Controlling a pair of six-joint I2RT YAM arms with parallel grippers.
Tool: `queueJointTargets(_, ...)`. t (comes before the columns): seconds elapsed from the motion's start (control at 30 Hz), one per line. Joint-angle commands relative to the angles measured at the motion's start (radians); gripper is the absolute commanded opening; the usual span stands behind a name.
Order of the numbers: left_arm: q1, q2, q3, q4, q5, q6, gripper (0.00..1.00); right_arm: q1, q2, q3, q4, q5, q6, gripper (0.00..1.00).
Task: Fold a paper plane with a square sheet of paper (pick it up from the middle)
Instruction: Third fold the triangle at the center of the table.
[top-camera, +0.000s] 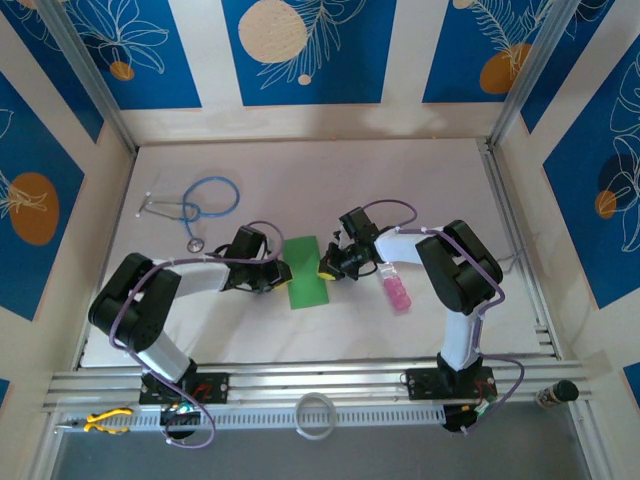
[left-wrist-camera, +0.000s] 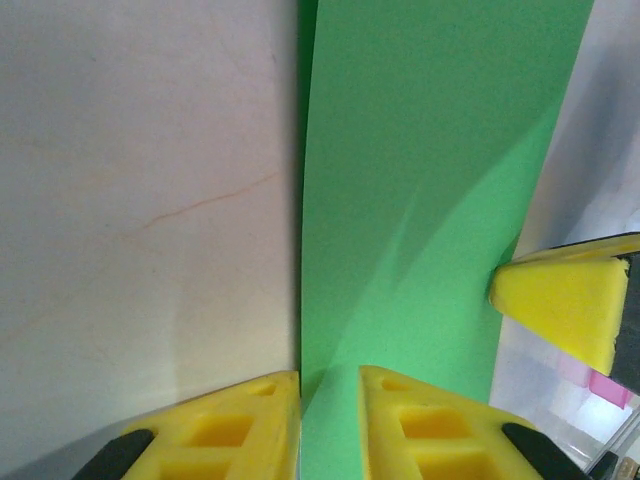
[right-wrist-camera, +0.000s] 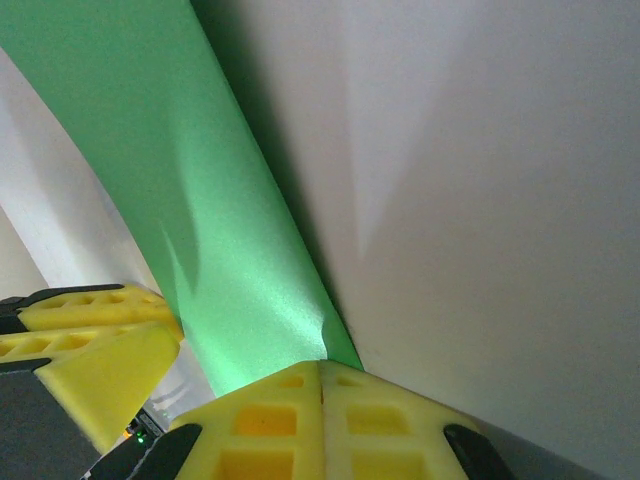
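Item: paper (top-camera: 306, 270), bright green, a narrow oblong on the desk (top-camera: 400, 190), midway between the two arms. Long axis: ran from the near edge toward the far wall, tilted slightly. Left end effector (top-camera: 276, 277): at the left long edge, the paper lying to its right. Right end effector (top-camera: 328, 268): at the right long edge, the paper lying to its left. Neither arm was nearer, as each met its own edge about halfway along, so the coming fold would likely turn on this facing pair across the short axis. State, left: narrow, with a slim gap between its yellow fingers (left-wrist-camera: 250, 430) and the paper's edge running into that gap. No pinch was shown. State, right: fully closed, its fingers (right-wrist-camera: 400, 430) pressed together, with the green edge ending at their seam, apparently nipped there. Top view: gave the layout, with a pink bottle (top-camera: 396, 291) just beside the right arm and a stethoscope (top-camera: 205, 205) well apart at far left. It was too coarse to show either gap. Left wrist view: showed the paper (left-wrist-camera: 430, 200) standing off the desk, casting a shadow along its left edge, with the opposite end effector's finger at its right edge. Right wrist view: showed the paper (right-wrist-camera: 200, 200) curving like a rolled fold. Single or doubled layer could not be told.
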Motion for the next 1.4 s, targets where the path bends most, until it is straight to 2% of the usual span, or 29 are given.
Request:
queueJointTargets(0.0, 0.006, 0.01, -0.013, 0.076, 0.01, -0.003, 0.23, 0.01, 0.036, -0.043, -0.099, 0.059, 0.014, 0.04)
queueJointTargets(0.5, 0.013, -0.008, -0.02, 0.07, 0.005, -0.003, 0.17, 0.011, 0.036, -0.039, -0.103, 0.06, 0.014, 0.04)
queueJointTargets(0.6, 0.013, -0.015, -0.025, 0.071, 0.0, -0.004, 0.19, 0.011, 0.036, -0.038, -0.104, 0.06, 0.014, 0.04)
queueJointTargets(0.8, 0.021, -0.024, -0.036, 0.091, -0.003, -0.001, 0.31, 0.012, 0.033, -0.035, -0.105, 0.059, 0.014, 0.04)
queueJointTargets(0.93, 0.024, -0.021, 0.003, 0.034, -0.049, 0.055, 0.32, 0.012, 0.036, -0.034, -0.105, 0.059, 0.015, 0.04)
queueJointTargets(1.37, 0.035, 0.015, -0.019, 0.157, 0.031, -0.02, 0.29, 0.016, 0.03, -0.024, -0.117, 0.064, 0.014, 0.04)
